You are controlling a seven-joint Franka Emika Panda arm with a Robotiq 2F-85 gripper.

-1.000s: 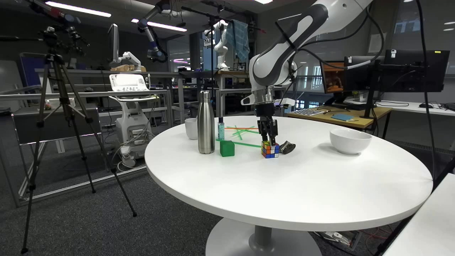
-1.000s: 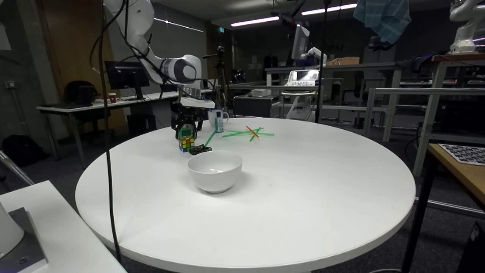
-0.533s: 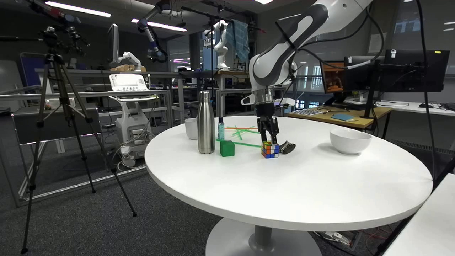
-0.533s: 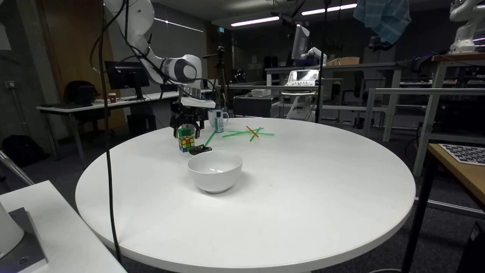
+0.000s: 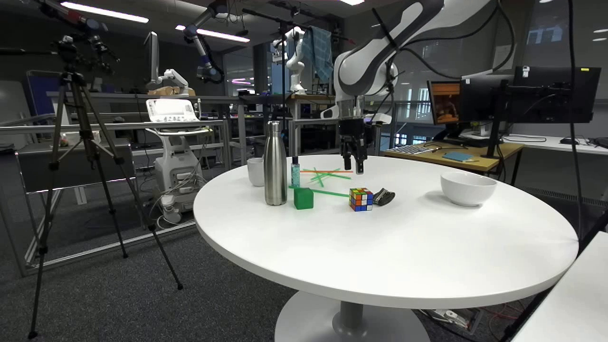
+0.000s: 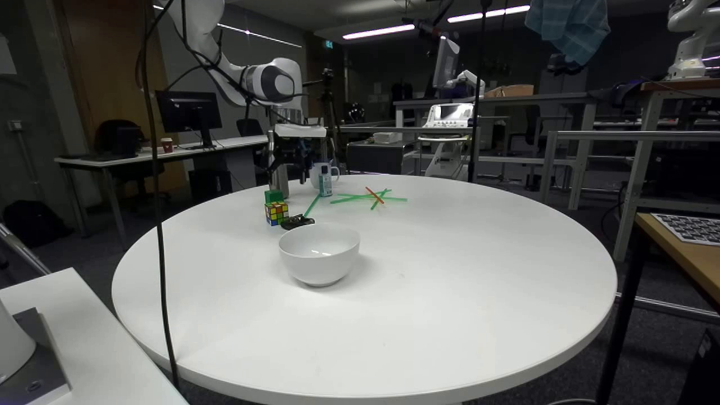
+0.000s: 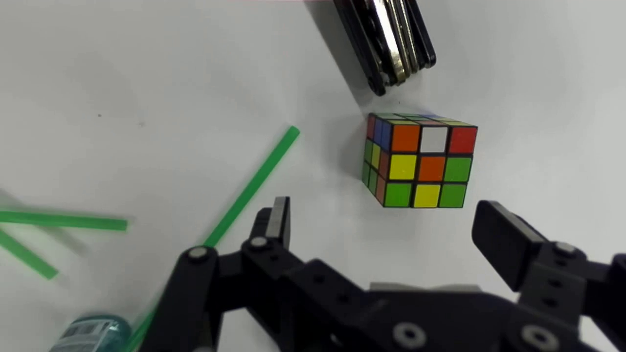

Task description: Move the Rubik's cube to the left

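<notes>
A steel bottle (image 5: 275, 168) stands upright near a green block (image 5: 303, 198).

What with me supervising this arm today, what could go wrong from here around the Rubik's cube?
Three things, possibly. The dark folded tool lies close beside the Rubik's cube, so the open end effector could nudge it on descending. The green stick also lies nearby in the wrist view and might get pinned. In both exterior views the green block stands between the Rubik's cube and the tall steel bottle; pushing that way could tip the bottle.
</notes>
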